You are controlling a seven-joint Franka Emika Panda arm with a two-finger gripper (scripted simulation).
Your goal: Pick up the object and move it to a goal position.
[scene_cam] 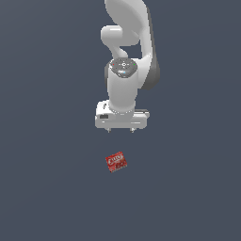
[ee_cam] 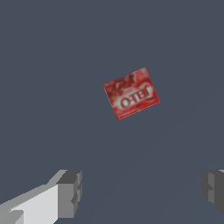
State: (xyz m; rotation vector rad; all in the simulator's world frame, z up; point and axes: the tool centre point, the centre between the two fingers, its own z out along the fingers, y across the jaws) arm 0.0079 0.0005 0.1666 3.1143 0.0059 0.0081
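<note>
The object is a small flat red box [scene_cam: 116, 161] with white lettering, lying tilted on the dark grey floor. It lies nearer the camera than my white gripper [scene_cam: 120, 130] in the exterior view, apart from it. My gripper hangs above the floor with its jaws wide apart and nothing between them. In the wrist view the red box [ee_cam: 131, 93] lies beyond my gripper [ee_cam: 142, 192], clear of both grey fingertips [ee_cam: 70, 192].
The white arm [scene_cam: 126, 56] rises behind the gripper toward the top of the exterior view. A flat dark grey floor [scene_cam: 47, 188] surrounds the box.
</note>
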